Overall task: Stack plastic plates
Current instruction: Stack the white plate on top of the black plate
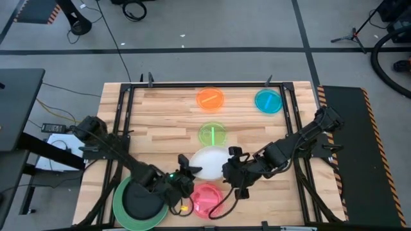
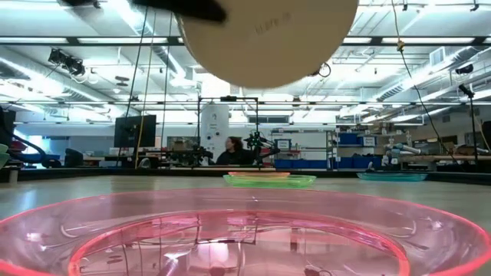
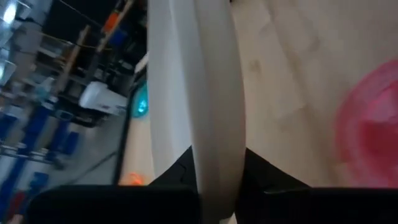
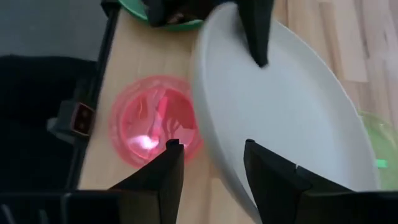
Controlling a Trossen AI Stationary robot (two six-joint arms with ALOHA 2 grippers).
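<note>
One white plate (image 1: 209,162) pinched by left gripper (image 1: 187,168); right gripper (image 1: 232,168) seemingly spread beside it.

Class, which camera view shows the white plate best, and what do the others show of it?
The right wrist view: the white plate fills it, tilted, the left gripper pinching its far rim. The high view shows it between both grippers, partly covered. The low view shows only its underside overhead. The left wrist view shows just its rim edge-on between the fingers.

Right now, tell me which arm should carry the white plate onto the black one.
Left. Its gripper is clamped on the white plate's rim, and the black plate lies on that arm's side, on a green plate. The right gripper is open beside the rim, farther away.
</note>
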